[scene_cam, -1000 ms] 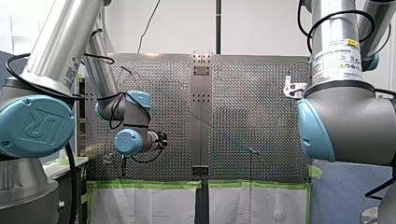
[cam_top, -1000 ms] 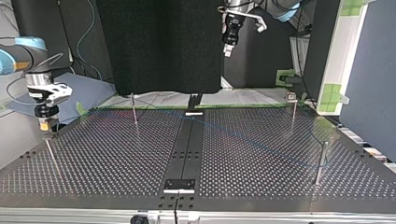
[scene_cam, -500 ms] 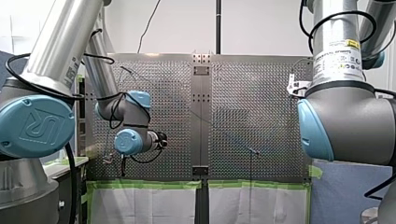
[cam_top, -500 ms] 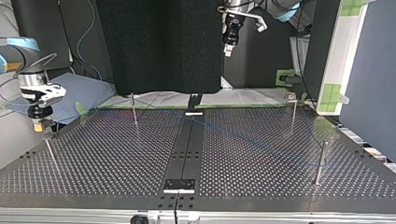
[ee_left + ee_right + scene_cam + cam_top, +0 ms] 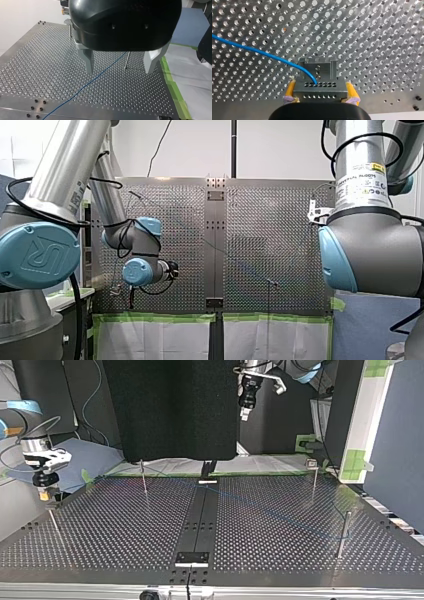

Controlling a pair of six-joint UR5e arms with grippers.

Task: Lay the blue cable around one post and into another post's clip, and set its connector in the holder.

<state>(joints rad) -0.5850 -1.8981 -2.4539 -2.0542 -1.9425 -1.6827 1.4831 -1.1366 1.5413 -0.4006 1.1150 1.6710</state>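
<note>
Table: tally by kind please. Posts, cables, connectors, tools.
Posts: 4
Cable: 1
Connector: 1
Tools: 0
Total: 6

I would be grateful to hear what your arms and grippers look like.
Both arms are silver tubes with grey joints, blue caps and black cables; my left arm bears a UR logo, my right arm a printed label. My left gripper is black with metal fingers; my right gripper has yellow pads.
</note>
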